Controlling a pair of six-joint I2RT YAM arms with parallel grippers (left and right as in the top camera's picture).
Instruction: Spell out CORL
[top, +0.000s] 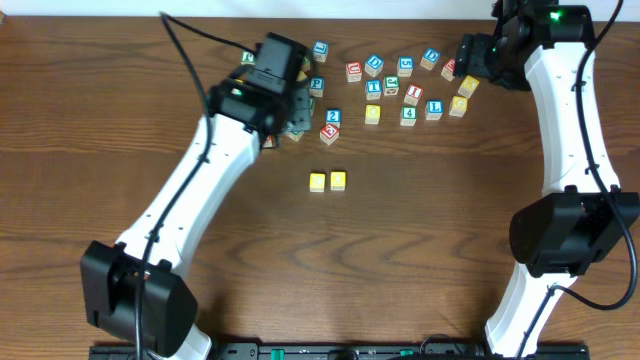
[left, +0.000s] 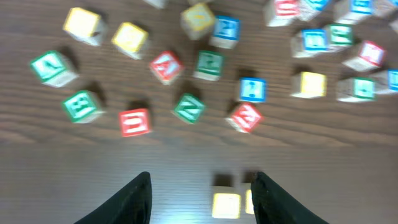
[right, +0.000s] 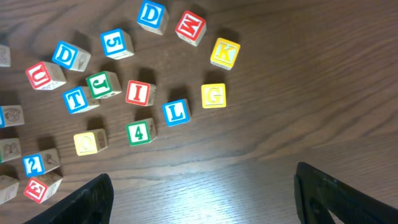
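Two yellow blocks (top: 338, 180) side by side mid-tabletop (top: 420, 260); other letter blocks (top: 374, 66) scattered near far edge. Left jaws open, empty, over scatter; right jaws wide open, empty, near blue L block (right: 176, 112)

brown wood-grain table (top: 420, 230), pale strip (top: 90, 6) beyond its far edge

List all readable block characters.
"D" blue block
"W" red block
"K" yellow block
"5" blue block
"D" blue block
"U" red block
"J" green block
"T" blue block
"I" red block
"G" yellow block
"L" blue block
"4" green block
"2" blue block
"3" red block
Rest unclear.
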